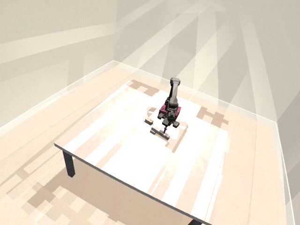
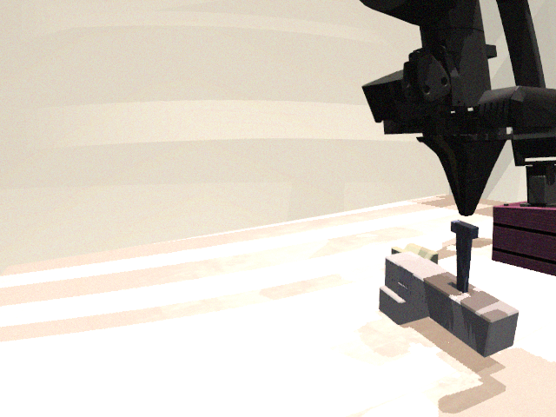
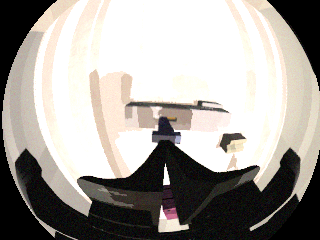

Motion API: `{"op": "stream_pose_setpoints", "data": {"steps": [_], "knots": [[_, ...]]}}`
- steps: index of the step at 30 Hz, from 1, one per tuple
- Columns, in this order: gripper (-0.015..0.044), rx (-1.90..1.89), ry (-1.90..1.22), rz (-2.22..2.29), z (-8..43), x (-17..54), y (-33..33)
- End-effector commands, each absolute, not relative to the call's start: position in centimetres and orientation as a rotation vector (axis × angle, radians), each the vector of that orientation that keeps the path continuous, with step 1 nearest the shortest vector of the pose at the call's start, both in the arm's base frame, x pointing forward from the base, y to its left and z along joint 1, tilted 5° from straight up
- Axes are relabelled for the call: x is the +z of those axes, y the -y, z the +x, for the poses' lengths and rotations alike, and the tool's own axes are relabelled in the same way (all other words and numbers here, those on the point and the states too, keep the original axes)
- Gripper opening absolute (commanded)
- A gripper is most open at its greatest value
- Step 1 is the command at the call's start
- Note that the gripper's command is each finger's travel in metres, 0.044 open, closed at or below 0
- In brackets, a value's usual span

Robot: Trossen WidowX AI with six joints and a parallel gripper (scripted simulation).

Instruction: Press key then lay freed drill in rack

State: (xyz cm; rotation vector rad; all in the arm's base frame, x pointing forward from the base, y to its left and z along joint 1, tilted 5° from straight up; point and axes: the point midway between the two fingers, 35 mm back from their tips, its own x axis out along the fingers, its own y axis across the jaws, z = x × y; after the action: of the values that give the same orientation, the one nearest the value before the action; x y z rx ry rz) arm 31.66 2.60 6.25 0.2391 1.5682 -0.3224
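A dark blue T-shaped key [image 1: 165,131] [image 2: 464,260] [image 3: 167,136] stands upright in the top of a long grey block [image 1: 167,137] [image 2: 444,309] [image 3: 210,117]. Its crossbar is well above the block. A small yellow-orange piece [image 3: 172,119] shows in the slot beside the key in the wrist view; it may be part of the drill, which is otherwise hidden. My gripper [image 1: 166,125] [image 2: 466,213] [image 3: 166,143] is shut and empty, pointing down. Its tips are just above the key's crossbar, with a small gap in the exterior view. A small notched cream block [image 1: 148,120] [image 2: 417,250] [image 3: 235,144], apparently the rack, is empty.
The maroon box [image 1: 179,110] [image 2: 520,240] under the arm's base stands behind the grey block. The table edge [image 1: 125,184] is far in front. The grey block has a lower foot [image 2: 393,305] at one end; its other end is raised clear of the table top.
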Motion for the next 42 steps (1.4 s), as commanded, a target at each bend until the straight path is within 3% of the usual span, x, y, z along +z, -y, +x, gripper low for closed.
{"op": "stream_pose_setpoints", "data": {"steps": [1,42], "knots": [[0.0,-0.336,-1.57,0.241,31.6,5.6,-2.4],[0.0,-0.336,-1.57,0.241,31.2,3.8,-2.5]]}}
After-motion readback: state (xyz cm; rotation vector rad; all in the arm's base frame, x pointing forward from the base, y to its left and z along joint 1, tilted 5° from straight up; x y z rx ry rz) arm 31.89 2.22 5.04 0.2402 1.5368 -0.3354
